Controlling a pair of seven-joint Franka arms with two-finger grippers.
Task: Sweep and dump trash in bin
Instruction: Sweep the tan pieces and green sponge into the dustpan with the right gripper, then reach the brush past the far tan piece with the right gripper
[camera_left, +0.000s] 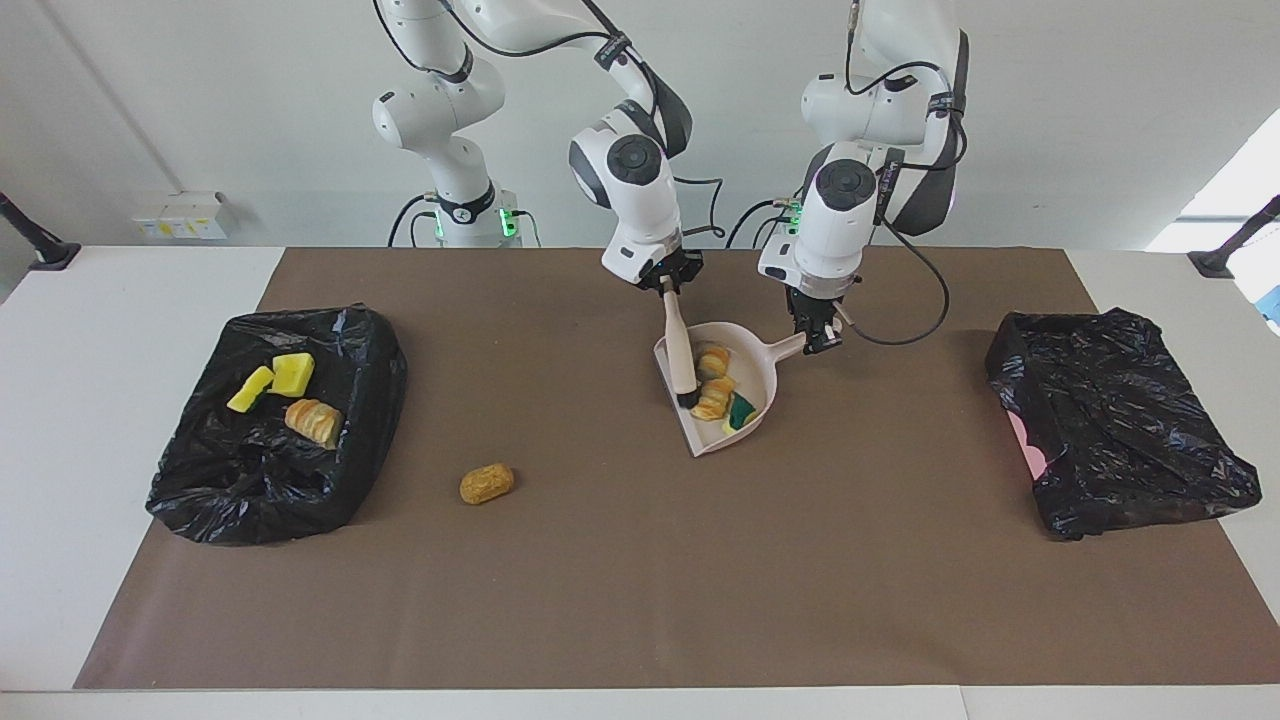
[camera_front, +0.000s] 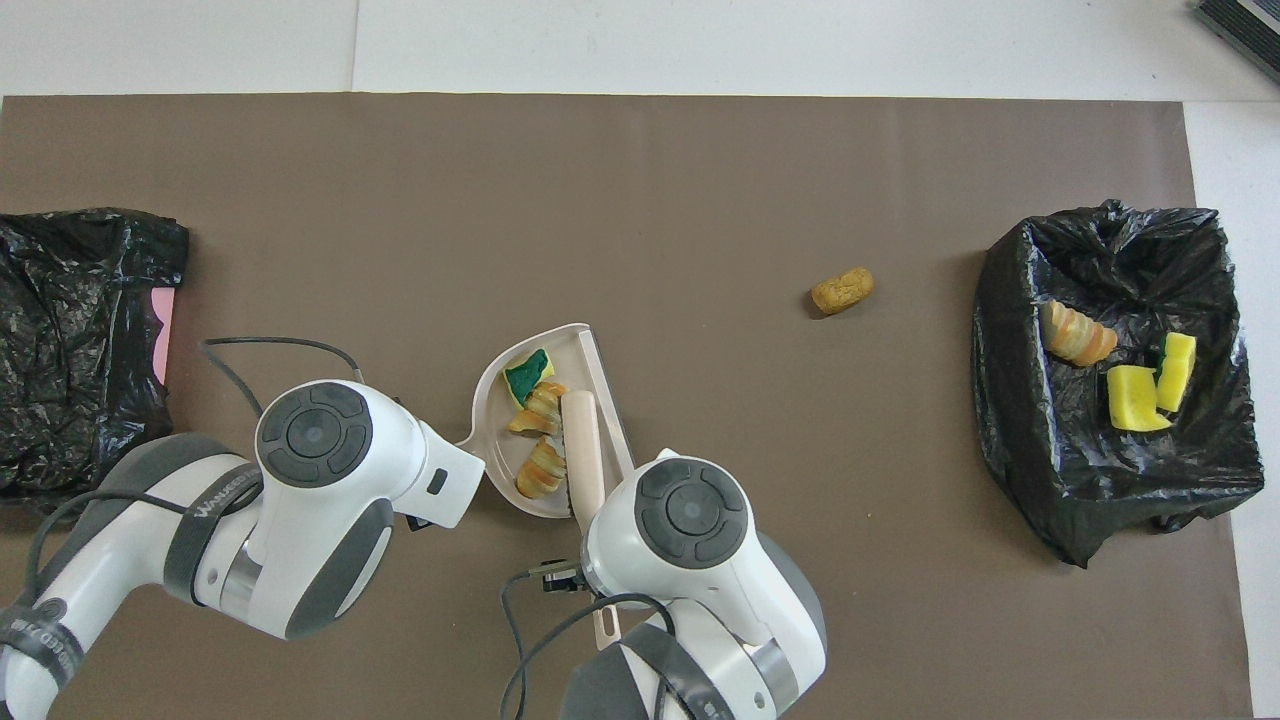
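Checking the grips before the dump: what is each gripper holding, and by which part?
The left gripper holds the dustpan by its handle's end; the right gripper holds the brush by the top of its handle.
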